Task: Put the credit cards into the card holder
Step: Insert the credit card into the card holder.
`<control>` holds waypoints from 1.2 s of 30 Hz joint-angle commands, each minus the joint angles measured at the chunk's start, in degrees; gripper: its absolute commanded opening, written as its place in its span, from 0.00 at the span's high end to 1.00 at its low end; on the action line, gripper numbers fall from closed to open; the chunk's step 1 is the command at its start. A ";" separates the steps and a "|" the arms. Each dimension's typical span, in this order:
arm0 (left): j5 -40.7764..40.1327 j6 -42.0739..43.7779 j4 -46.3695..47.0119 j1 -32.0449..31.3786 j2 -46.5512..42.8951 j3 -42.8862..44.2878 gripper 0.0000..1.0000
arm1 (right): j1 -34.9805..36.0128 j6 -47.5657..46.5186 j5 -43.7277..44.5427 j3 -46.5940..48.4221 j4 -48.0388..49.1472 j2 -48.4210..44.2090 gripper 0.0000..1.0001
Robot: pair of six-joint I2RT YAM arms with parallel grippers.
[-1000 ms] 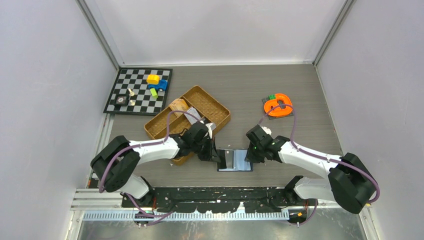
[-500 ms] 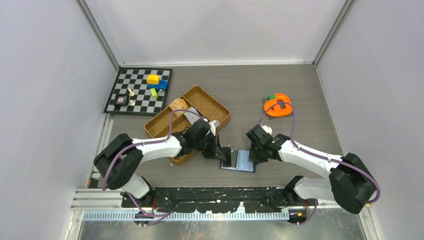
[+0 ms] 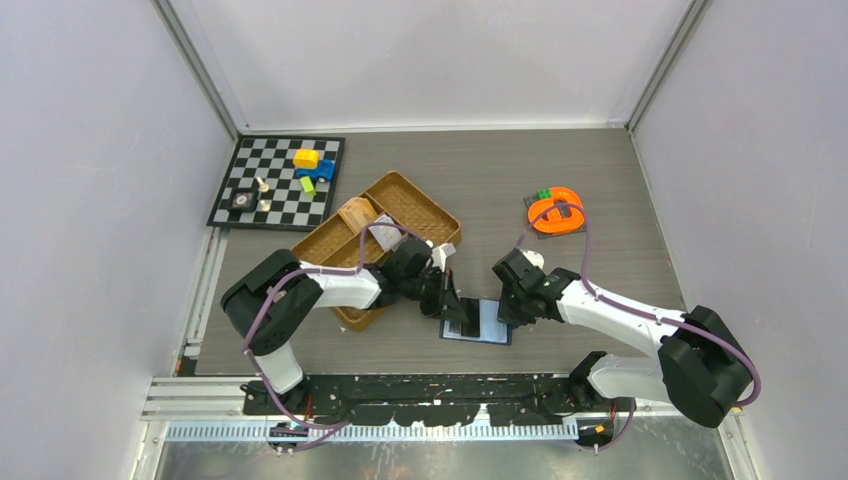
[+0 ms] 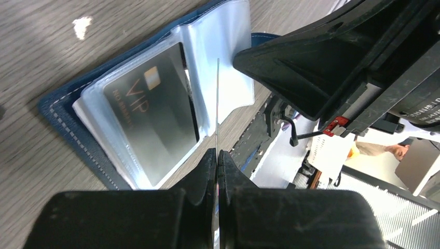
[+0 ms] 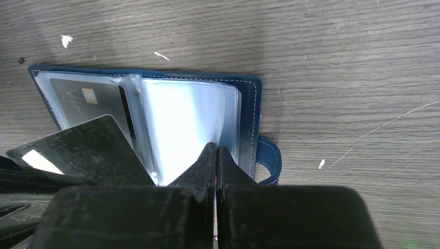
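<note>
Lying open and flat at the middle of the near edge of the tabletop: card holder, navy cover with pale stitching, clear plastic leaves inside, snap tab projecting from its right side.

Stowed: one dark card, marked VIP, small gold chip, fully seated in the left-hand leaf.

In hand: second card, seen edge-on as a thin line, upright above the fold between the leaves, not yet in any pocket.

Carrying it: left gripper, jaws pressed together on one edge of that card.

Opposite: right gripper, jaws closed to a hairline at the outer edge of the right-hand clear leaf, apparently nipping it and holding it raised. This grip is judged, not plainly shown.

Progress, as judged: about midway. One card in, one poised, its slide into an empty sleeve left to do. Further loose cards: none made out.

Farther back, left of centre: woven brown tray, divided, contents too small to name.

Toward the right edge: orange ring-shaped object on a dark pad.

Far-left corner: chequered board, a few small coloured pieces on it.
</note>
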 commanded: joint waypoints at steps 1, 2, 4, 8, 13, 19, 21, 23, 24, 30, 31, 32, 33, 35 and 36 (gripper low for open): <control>3.90 -0.88 5.72 -0.28 1.83 2.35 1.00 | 0.13 -0.26 1.42 1.18 0.37 0.19 1.00; 4.08 -0.96 5.85 -0.27 2.29 2.47 1.00 | 0.15 -0.15 1.33 1.18 0.41 0.28 0.99; 4.39 -1.15 6.39 -0.27 3.13 2.59 1.00 | 0.10 -0.17 1.19 1.18 0.56 0.49 0.99; 4.11 -0.50 5.72 -0.27 4.31 3.00 1.00 | 0.16 -0.04 1.18 1.16 0.62 0.44 0.99; 3.61 1.30 2.97 -0.18 4.94 3.97 1.00 | 0.10 0.10 1.00 1.18 0.59 0.23 1.00; 3.47 3.14 -0.88 -0.18 5.88 5.24 1.00 | 0.11 0.10 0.94 1.18 0.62 0.14 0.99; 3.05 4.56 -3.34 -0.03 5.87 6.00 1.00 | 0.13 0.09 0.85 1.11 0.63 0.18 0.99; 3.01 5.56 -4.64 0.18 5.87 6.44 1.00 | 0.14 0.21 0.79 1.08 0.54 0.03 0.99; 3.12 5.93 -5.25 0.37 5.82 6.60 1.00 | 0.14 0.23 0.76 1.09 0.53 0.02 1.00; 4.13 7.48 -7.12 0.78 6.49 7.48 1.00 | 0.11 0.24 0.72 1.22 0.59 0.11 0.99; 4.24 7.60 -7.35 0.78 6.70 7.65 1.00 | 0.16 0.19 0.70 1.22 0.59 0.29 1.00; 4.32 7.96 -7.81 0.83 6.88 7.87 1.00 | 0.12 0.20 0.66 1.24 0.59 0.41 0.99; 4.47 8.61 -8.75 1.01 6.98 8.02 1.00 | 0.09 0.18 0.63 1.26 0.55 0.51 0.99; 4.51 9.01 -9.48 1.49 6.93 8.05 1.00 | 0.10 0.25 0.58 1.22 0.59 0.51 0.99; 4.60 9.10 -9.48 1.78 6.92 8.04 1.00 | 0.09 0.27 0.56 1.18 0.59 0.45 0.99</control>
